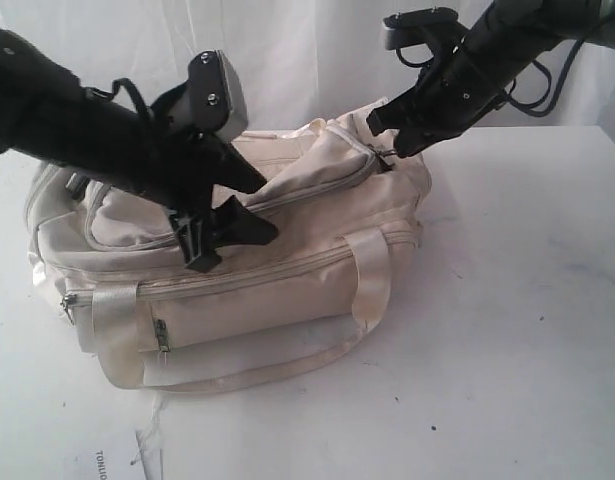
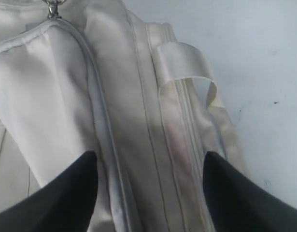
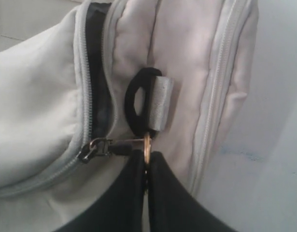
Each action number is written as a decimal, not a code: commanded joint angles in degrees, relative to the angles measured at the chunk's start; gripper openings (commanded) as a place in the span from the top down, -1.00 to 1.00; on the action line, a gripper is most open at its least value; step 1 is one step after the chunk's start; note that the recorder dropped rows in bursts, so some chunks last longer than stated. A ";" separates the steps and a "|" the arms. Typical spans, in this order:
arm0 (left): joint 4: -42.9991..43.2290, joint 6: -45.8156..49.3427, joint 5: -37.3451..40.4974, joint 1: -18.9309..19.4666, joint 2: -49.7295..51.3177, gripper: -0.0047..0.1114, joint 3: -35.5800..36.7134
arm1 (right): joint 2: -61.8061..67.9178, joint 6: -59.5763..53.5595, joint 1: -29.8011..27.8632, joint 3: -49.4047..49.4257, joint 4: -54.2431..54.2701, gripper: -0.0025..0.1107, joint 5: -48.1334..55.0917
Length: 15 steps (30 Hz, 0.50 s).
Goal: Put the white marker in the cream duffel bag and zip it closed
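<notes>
I see bright, diffuse light in the exterior view; the soft cream fabric duffel bag (image 1: 287, 290) casts only a faint shadow on the white worktop (image 1: 507, 330). The right wrist view is dimmer, bluish and slightly soft, its black fingers (image 3: 131, 193) blurred close to the lens.

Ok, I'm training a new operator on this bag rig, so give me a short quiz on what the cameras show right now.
1. Multiple choice: what does the right gripper pinch? A) webbing handle B) metal ring zipper pull C) black buckle
2. True or false: the left gripper hangs open over the cream duffel bag, holding nothing.
3. Short answer: is the top zipper fully closed?
Key: 1 B; 2 true; 3 no, a dark gap shows beside its teeth.
</notes>
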 commanded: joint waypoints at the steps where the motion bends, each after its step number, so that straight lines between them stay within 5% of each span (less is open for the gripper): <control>1: -7.55 0.09 -1.80 -2.15 4.91 -0.22 -3.81 | -0.59 -0.22 -0.46 0.04 0.58 0.96 1.58; 15: -6.92 -0.06 -14.77 -8.40 19.39 -0.22 -16.59 | -0.83 -7.45 -0.46 0.04 5.84 0.96 4.70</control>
